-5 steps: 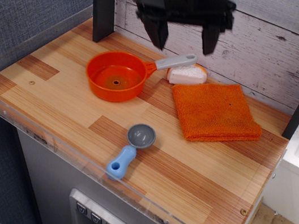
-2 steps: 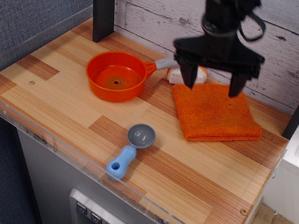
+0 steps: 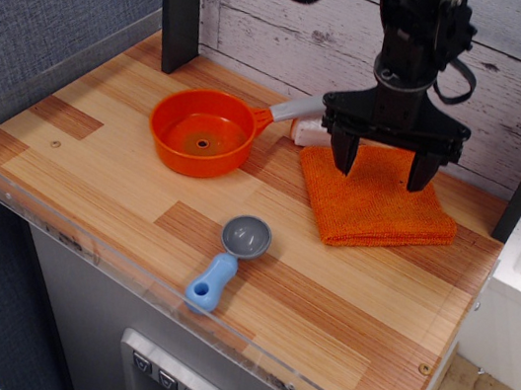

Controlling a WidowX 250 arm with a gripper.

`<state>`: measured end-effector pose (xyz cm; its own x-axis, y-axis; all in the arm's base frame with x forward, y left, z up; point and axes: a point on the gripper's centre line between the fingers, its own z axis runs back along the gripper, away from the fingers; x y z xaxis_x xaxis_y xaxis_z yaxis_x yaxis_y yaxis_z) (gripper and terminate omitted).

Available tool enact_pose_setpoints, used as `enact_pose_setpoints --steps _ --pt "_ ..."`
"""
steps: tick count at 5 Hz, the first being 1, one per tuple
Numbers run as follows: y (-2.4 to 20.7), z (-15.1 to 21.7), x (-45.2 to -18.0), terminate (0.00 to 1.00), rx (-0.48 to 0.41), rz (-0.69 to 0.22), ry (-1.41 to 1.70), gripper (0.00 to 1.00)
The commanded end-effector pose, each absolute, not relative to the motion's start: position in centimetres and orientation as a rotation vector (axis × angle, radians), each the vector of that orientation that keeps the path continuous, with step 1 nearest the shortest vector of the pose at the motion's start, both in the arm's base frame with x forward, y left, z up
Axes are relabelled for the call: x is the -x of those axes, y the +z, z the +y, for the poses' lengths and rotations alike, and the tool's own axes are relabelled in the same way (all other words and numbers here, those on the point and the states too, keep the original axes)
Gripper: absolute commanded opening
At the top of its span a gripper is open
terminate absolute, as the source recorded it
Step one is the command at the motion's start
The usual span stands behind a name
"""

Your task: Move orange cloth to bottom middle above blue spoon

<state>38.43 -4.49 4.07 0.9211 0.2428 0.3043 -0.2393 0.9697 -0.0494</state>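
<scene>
The orange cloth lies flat and folded at the right of the wooden table. My gripper hangs open just above the cloth's far half, its two dark fingers spread wide, holding nothing. The blue spoon lies near the table's front edge, grey bowl toward the back, light-blue handle toward the front, left of and in front of the cloth.
An orange pan with a grey handle sits at the back left of the cloth. A white and tan object lies behind the cloth, mostly hidden by the gripper. A clear plastic rim edges the table. A dark post stands at the back.
My gripper has moved right and down from above the pan handle to just over the orange cloth, staying open. The cloth, spoon and pan have not moved.
</scene>
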Motion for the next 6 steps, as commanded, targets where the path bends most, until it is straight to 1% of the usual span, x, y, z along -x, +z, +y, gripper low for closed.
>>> enact_pose_setpoints --steps 1,2,3,4,5,6 --pt "2.4 -3.7 -38.2 0.00 -0.006 -0.264 0.221 1.00" --pt "1.0 -3.4 -37.5 0.00 -0.015 -0.224 0.207 1.00" --pt "0.7 -2.6 -37.1 0.00 -0.030 -0.225 0.210 1.00" --pt "0.5 -1.1 -35.8 0.00 -0.078 -0.214 0.223 1.00" --pt "-0.4 0.4 -33.5 0.00 -0.107 -0.182 0.239 1.00" --pt "-0.7 2.0 -31.5 0.00 -0.095 -0.175 0.289 1.00"
